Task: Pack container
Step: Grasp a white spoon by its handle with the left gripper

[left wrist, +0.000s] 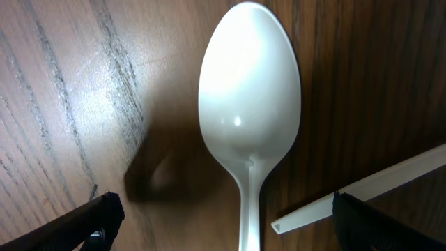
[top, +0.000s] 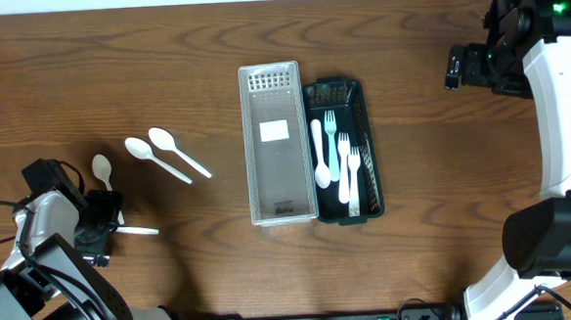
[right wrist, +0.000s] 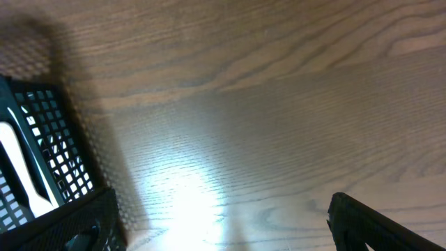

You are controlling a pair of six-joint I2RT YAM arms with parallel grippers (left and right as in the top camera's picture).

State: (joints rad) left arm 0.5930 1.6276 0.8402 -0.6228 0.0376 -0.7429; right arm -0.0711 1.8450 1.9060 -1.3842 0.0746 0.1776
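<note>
Left gripper [top: 103,202] over a loose spoon [top: 102,170], jaws wide, nothing held.

Overhead: we counted three loose on the table [top: 419,271], that one plus two other spoons [top: 139,147]; one stray handle [top: 137,229]; one clear tray [top: 277,146]; one black basket [top: 340,87] holding a spoon and at least two forks [top: 330,138]. Right gripper [top: 454,68] hung spread and empty, right of the basket.
Left wrist: fingers [left wrist: 90,222] straddled the neck; we'd drop straight, pinch there and clear the stray handle.
Right wrist: bare wood, basket corner.

You've got two containers mid-frame, one pale tray [top: 276,170] and one black basket [top: 355,93], three loose white spoons [top: 140,148] on the table [top: 407,56] at left, a fourth spoon [top: 321,158] inside the basket, at least two forks [top: 345,147] beside it, exact count unclear, one thin white stick [top: 137,229] lower left.
</note>
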